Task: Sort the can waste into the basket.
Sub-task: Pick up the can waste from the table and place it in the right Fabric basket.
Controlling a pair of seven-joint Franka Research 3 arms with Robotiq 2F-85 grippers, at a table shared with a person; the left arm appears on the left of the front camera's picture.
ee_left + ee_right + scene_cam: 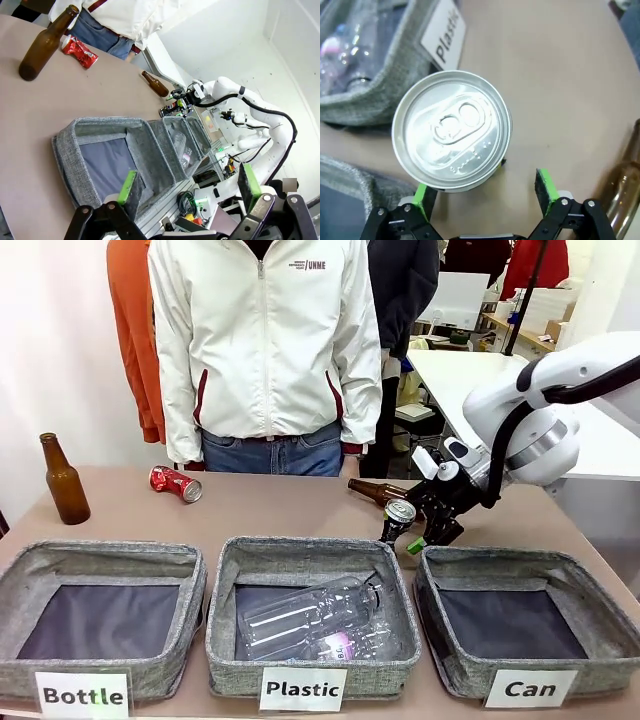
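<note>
The dark can [399, 517] stands upright on the surface [280, 512], a smooth metal cylinder with a shiny silver top [452, 130] and pull tab. It sits just beyond the gap between the Plastic basket [228, 585] and the Can basket [500, 558], both of rough grey fabric. The right hand [428, 537] is open around it, one green pad [423, 197] against the can's side, the other apart. A brown glass bottle [378, 492] lies just behind. The crushed red can [176, 483] lies far off to the left, near the person. The left hand [188, 184] hangs open beside the Bottle basket [67, 150].
</note>
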